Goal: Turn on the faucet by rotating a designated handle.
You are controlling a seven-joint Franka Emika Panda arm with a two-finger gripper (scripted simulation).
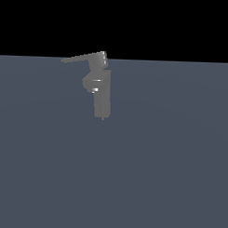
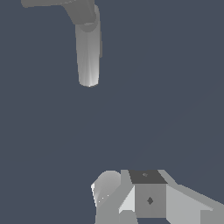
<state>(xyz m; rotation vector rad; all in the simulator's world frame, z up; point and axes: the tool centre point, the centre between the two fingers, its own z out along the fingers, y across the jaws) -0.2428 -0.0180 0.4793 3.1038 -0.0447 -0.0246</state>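
The faucet [image 1: 102, 94] is a small grey upright block with a rounded bulge and a cubic cap, standing on the flat dark surface in the exterior view. Its handle [image 1: 83, 57], a thin flat lever, sticks out from the cap toward the exterior view's left. The wrist view shows the faucet [image 2: 89, 52] as a long grey body, with the handle [image 2: 46, 3] cut off by the picture's edge. My gripper [image 2: 131, 194] shows only partly as pale blocky pieces, well apart from the faucet and touching nothing. It does not appear in the exterior view.
A flat blue-grey floor [image 1: 169, 173] spreads around the faucet on every side, under a black background. No other object shows in either view.
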